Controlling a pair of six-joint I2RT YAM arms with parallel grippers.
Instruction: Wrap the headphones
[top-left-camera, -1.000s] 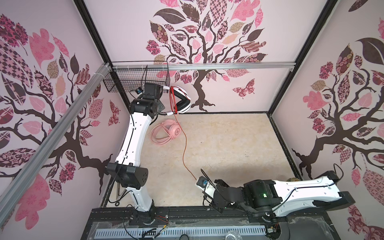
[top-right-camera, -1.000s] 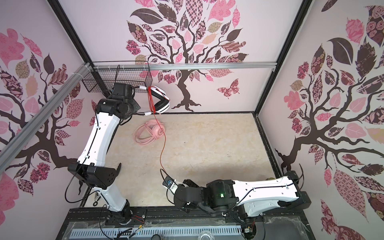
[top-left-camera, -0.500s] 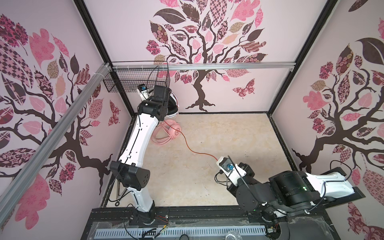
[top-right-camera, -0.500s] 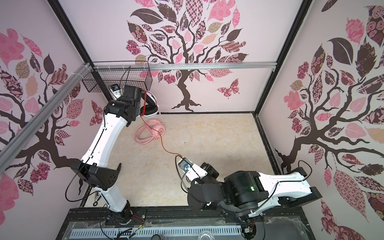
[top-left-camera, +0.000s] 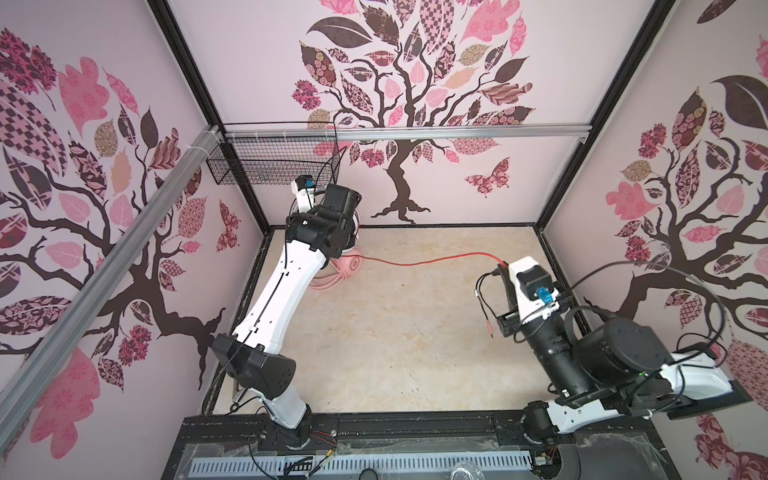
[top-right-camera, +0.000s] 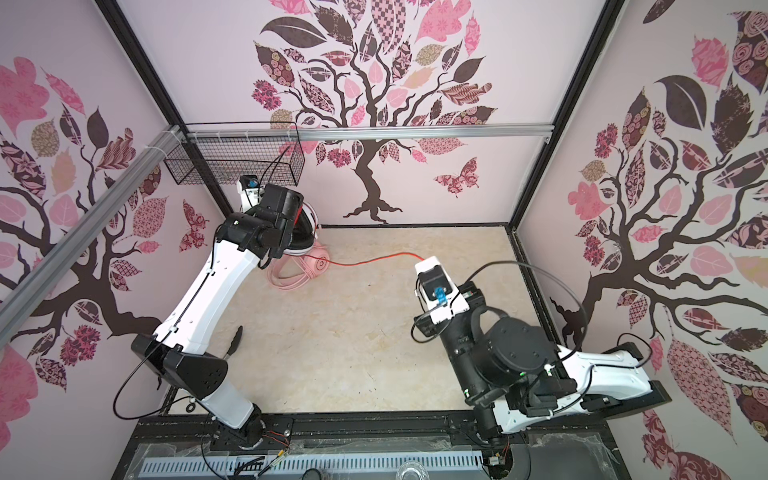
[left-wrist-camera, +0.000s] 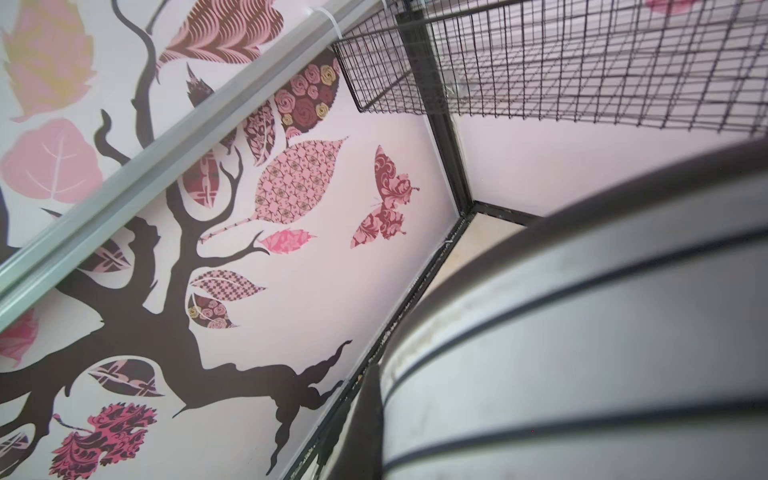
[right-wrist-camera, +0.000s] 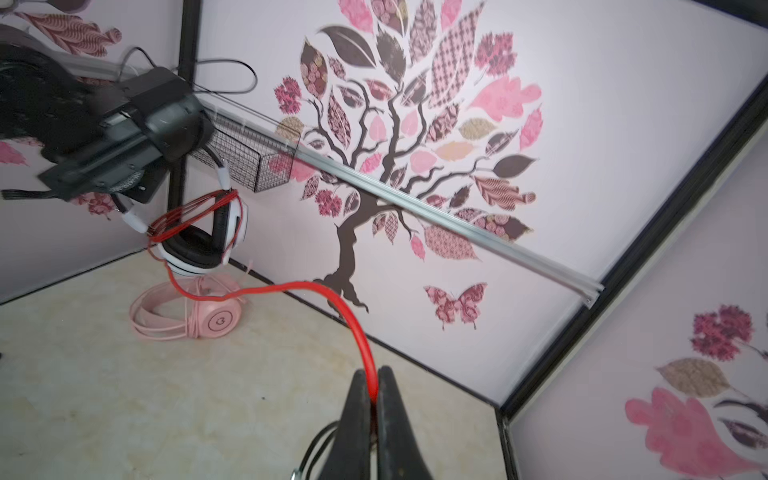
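— Which step are you on?
— Winding. My left fingers (right-wrist-camera: 166, 170) are closed on the band of the white headset (right-wrist-camera: 208, 245), holding it up in the back-left corner over the pink headset (right-wrist-camera: 187, 316) on the bench (right-wrist-camera: 124, 415). My right fingers (right-wrist-camera: 372, 390) pinch the orange-red cable (right-wrist-camera: 332, 299). Some turns are on; a long run is left.
— Next?
— Probably another loop round the band, cable taut, clear of the pink one.

Both top views: high overhead, far, tilted toward far side; whole table (top-left-camera: 395, 353) covered.
Left wrist view: pressed close on blurred white headset (left-wrist-camera: 582, 332), facing corner under wire basket (left-wrist-camera: 582, 62).
Right wrist view: high over table, looking along red cable (right-wrist-camera: 365, 353) toward same basket, white headset and pink headset (right-wrist-camera: 220, 320); top views share these.
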